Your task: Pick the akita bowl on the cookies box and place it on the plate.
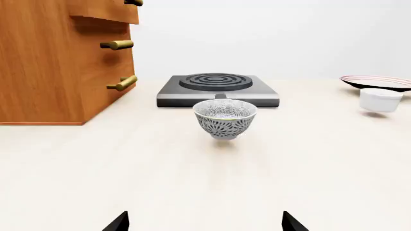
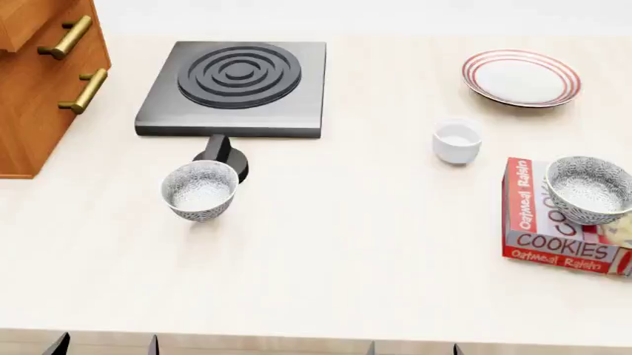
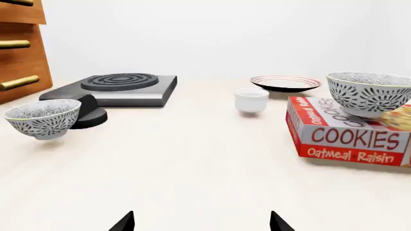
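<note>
The speckled akita bowl [image 2: 590, 189] stands upright on the red-and-white cookies box [image 2: 548, 237] at the table's right edge. In the right wrist view the bowl [image 3: 369, 94] and box [image 3: 353, 139] lie ahead and to one side. The red-ringed plate [image 2: 522, 78] sits at the back right, beyond the box. My right gripper [image 2: 414, 347] is open and holds nothing, low at the near table edge, well short of the box; its tips [image 3: 202, 222] are spread wide. My left gripper [image 2: 106, 346] is open too, with wide-set tips [image 1: 205, 222], facing a second, identical bowl [image 1: 224, 119].
The second speckled bowl [image 2: 200, 190] stands on the table at centre left, by the black knob of a grey stove [image 2: 235, 89]. A small white cup [image 2: 457, 140] sits between plate and box. A wooden cabinet [image 2: 40, 74] with brass handles fills the far left.
</note>
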### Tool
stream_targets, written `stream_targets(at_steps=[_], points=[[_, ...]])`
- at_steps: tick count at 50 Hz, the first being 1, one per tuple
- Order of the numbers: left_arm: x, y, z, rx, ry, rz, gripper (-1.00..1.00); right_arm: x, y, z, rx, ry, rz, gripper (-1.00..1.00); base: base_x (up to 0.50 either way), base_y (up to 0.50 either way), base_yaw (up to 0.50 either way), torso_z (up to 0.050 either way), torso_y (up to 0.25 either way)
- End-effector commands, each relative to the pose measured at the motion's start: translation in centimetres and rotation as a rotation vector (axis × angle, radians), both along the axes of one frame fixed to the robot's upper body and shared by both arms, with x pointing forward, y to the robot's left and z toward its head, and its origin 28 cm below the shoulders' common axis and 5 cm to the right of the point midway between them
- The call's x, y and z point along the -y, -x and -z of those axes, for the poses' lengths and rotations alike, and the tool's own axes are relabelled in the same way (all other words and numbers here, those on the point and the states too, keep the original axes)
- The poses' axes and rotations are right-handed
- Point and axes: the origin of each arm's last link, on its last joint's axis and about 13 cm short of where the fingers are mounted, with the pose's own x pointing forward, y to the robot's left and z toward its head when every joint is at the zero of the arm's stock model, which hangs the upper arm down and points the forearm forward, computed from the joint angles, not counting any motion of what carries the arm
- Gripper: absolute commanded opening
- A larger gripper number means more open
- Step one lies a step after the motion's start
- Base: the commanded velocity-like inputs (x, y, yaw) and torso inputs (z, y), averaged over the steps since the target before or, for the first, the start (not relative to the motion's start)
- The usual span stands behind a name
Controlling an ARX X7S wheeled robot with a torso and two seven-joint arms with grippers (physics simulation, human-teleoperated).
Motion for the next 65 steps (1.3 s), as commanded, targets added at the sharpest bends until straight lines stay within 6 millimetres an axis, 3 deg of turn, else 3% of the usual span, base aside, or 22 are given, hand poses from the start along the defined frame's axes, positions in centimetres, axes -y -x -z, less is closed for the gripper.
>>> stream_targets(at_steps=[1,19,24,28,30,33,65], points=[[0.0,-0.1,0.1,-0.001,-0.001,-0.002,1.0,-0.1,-0.1,0.1,-0.004,-0.002,-0.006,1.0,0.0,0.0,0.0,0.0,0.0],[-0.1,-0.3,-0.1,0.01,-0.009,-0.024,1.0,0.1,-0.2,-0.2,0.026,-0.013,0.02,1.0,0.0,0.0,0.0,0.0,0.0],[-0.4,-0.5,-1.3,0.04,0.001,-0.042,1.0,0.5,0.0,-1.8,0.112,-0.023,0.091,1.0,0.28,0.0,0.0,0.0,0.0],[-0.8,-0.4,-3.5,0.132,0.019,-0.066,1.0,1.0,0.1,-4.2,0.155,-0.044,0.099,1.0,0.5,0.0,0.0,0.0,0.0],[-1.0,-0.1,-5.4,0.137,0.033,-0.074,1.0,1.4,0.6,-6.3,0.209,-0.042,0.115,1.0,0.5,0.0,0.0,0.0,0.0],[-1.1,0.4,-5.9,0.132,0.061,-0.061,1.0,1.6,1.1,-7.3,0.223,-0.043,0.105,1.0,0.5,0.0,0.0,0.0,0.0],[-1.6,0.9,-6.3,0.185,0.12,-0.129,1.0,1.9,2.0,-7.8,0.289,-0.048,0.113,1.0,0.5,0.0,0.0,0.0,0.0]])
